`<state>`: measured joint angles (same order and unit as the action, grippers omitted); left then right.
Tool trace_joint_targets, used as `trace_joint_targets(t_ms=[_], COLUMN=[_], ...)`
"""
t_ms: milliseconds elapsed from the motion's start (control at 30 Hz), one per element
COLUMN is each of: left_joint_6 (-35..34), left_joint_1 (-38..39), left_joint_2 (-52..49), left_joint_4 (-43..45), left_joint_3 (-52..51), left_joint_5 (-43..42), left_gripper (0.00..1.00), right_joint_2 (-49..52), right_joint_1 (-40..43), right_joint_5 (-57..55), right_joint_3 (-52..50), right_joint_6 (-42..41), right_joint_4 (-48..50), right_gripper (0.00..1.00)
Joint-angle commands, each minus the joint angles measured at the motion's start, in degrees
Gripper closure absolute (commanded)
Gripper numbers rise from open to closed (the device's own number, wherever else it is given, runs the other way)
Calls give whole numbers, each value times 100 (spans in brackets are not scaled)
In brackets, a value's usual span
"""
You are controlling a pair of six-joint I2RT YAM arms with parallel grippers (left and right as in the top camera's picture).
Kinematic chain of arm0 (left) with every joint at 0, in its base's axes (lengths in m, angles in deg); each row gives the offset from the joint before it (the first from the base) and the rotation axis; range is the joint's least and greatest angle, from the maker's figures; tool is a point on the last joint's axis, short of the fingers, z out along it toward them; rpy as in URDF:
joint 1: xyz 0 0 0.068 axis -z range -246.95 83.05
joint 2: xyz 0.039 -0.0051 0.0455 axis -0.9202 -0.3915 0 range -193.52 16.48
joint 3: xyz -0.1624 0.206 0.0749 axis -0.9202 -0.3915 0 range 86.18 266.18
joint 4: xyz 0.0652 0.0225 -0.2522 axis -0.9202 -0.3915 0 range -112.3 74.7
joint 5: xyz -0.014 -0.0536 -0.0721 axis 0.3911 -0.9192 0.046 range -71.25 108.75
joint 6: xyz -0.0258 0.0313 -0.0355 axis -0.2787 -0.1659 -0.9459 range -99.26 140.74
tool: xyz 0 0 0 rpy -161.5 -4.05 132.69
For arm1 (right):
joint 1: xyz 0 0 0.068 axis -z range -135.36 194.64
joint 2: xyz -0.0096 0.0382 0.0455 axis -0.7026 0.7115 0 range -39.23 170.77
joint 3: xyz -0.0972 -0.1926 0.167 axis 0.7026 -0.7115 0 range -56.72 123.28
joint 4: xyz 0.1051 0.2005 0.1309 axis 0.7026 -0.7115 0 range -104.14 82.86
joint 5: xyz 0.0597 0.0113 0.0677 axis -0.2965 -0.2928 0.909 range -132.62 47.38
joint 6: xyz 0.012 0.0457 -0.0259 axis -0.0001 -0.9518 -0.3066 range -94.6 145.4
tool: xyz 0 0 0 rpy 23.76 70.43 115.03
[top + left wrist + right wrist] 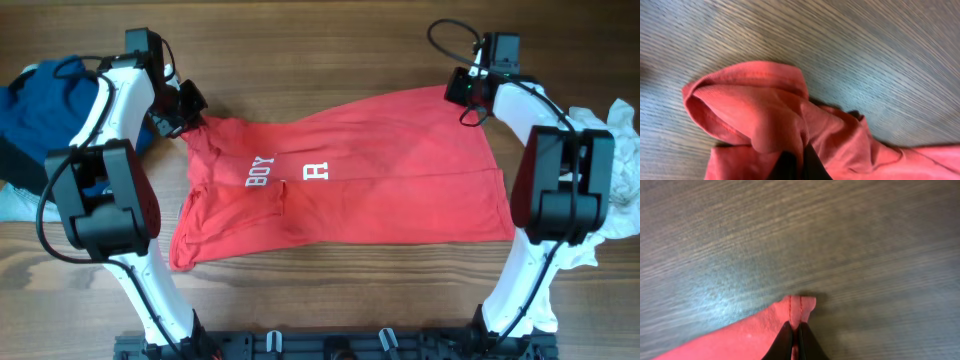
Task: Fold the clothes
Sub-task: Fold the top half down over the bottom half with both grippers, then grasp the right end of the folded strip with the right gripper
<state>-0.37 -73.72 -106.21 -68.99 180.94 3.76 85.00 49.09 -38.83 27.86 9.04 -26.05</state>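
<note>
Red, soft and light, the large short-sleeved cotton T-shirt (380,180) with white lettering is spread on the wooden surface (330,60), is judged limp and best held at hems, and is pinched at its far corners by the left fingers (815,168) and right fingers (781,345).

Robot lab bench, wood-grain table (330,295), two white-and-black arms (120,200) on a black rail (300,347) at its near edge, loose cable (445,35), clothing piles (40,85) at both ends.
</note>
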Motion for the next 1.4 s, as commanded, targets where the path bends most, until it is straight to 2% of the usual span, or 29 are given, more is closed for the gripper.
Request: trace_joint_targets(t_ms=[0,200,333,467,567,733,967,1000,1067,1100,1200,1300,1367], left_joint_6=[103,146,404,761,763,855,852,855,866,706,-164,-195,-188], left_joint_1=[11,11,11,11,20,131,291,291,291,282,262,264,271], left_joint_2=[551,1276,1582,1600,1600,1606,1609,1609,1609,1631,1919,2444,2826], left_joint_4=[-190,-1320,-2223,-3110,-3539,-3383,-3032,-3049,-3165,-3209,-3108,-2699,-2291], left_joint_3=[-35,-37,-37,-37,-107,-1106,-2277,-2361,-2435,-2430,-2328,-2129,-2118], left_joint_5=[-282,-282,-299,-114,260,260,313,350,634,807,1582,1357,826], left_gripper=[96,96,96,96,96,96,96,96,87,85,83,83,84], right_joint_2=[-997,-2107,-2299,-2297,-2297,-2297,-2297,-2297,-2297,-2297,-2297,-2297,-2297], right_joint_1=[256,603,769,780,780,780,780,780,780,780,780,780,780], right_joint_5=[-118,-127,-232,-1099,-1427,-1434,-1436,-1436,-1436,-1436,-1436,-1429,-1384], right_joint_3=[-9,-9,-9,-11,-11,-160,-859,-894,-896,-896,-896,-896,-896], right_joint_6=[-313,-157,160,155,214,291,275,275,284,282,284,280,286], right_joint_4=[-415,-2599,-3993,-4885,-5318,-5700,-5523,-5523,-5528,-5528,-5525,-5440,-5412], right_gripper=[96,96,96,96,96,96,96,96,84,78,76,76,75])
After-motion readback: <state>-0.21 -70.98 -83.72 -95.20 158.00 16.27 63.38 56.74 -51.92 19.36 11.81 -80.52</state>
